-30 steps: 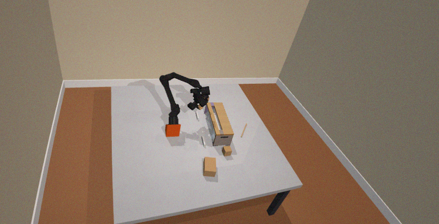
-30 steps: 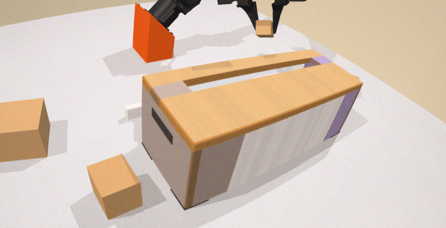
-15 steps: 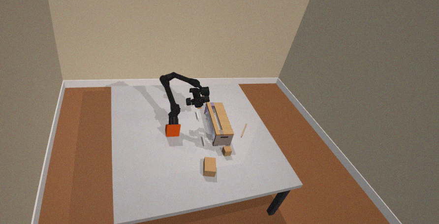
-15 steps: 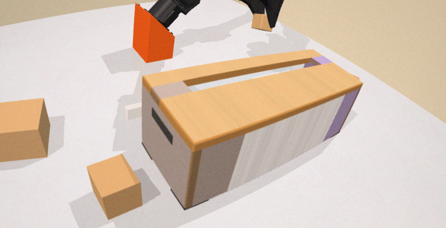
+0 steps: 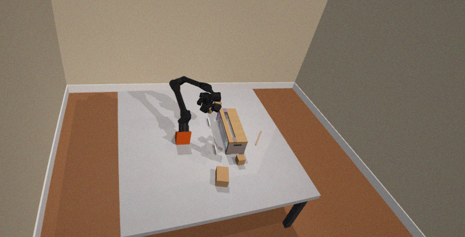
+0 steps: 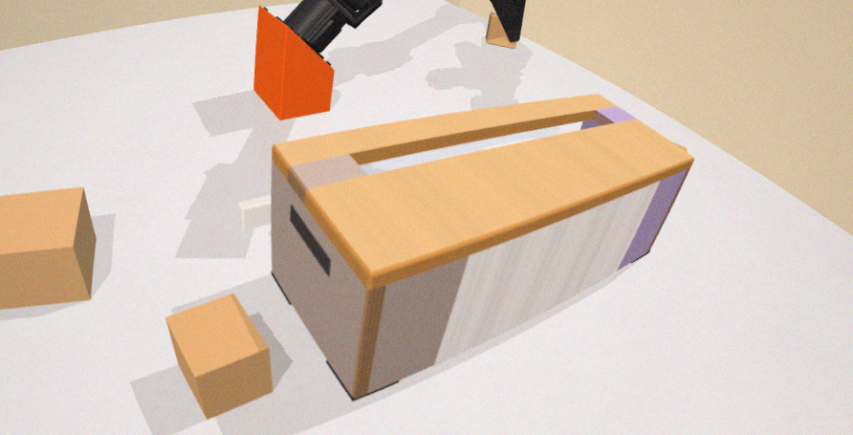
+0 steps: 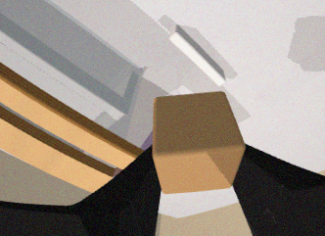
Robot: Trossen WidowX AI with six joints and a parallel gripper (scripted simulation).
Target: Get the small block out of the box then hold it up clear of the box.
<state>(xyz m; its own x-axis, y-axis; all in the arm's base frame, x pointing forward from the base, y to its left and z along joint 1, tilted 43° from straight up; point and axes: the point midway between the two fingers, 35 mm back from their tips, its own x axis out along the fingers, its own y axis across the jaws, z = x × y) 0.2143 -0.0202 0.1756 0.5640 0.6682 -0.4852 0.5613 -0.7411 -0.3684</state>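
Observation:
A small tan wooden block [image 7: 196, 123] [image 6: 494, 30] is between the fingers of my gripper [image 7: 192, 149]. The gripper is shut on it and holds it in the air, clear of the table, off the far, purple end of the box [image 5: 239, 125] [image 6: 507, 182] [image 7: 59, 120]. In the exterior view one finger partly covers the block. In the top view the gripper's body hides most of it. The box stands upright on the table, with a long slot in its wooden top. No block shows through the slot, but much of the inside is hidden.
A tan cube [image 5: 240, 159] [image 6: 217, 337] stands off the box's near end, with a larger tan block [image 5: 222, 176] [image 6: 41, 223] beyond it. The held tan block [image 5: 218, 102] is partly hidden behind the gripper. White strips [image 5: 208, 121] [image 7: 198, 57] and a thin stick [image 5: 258, 137] flank the box.

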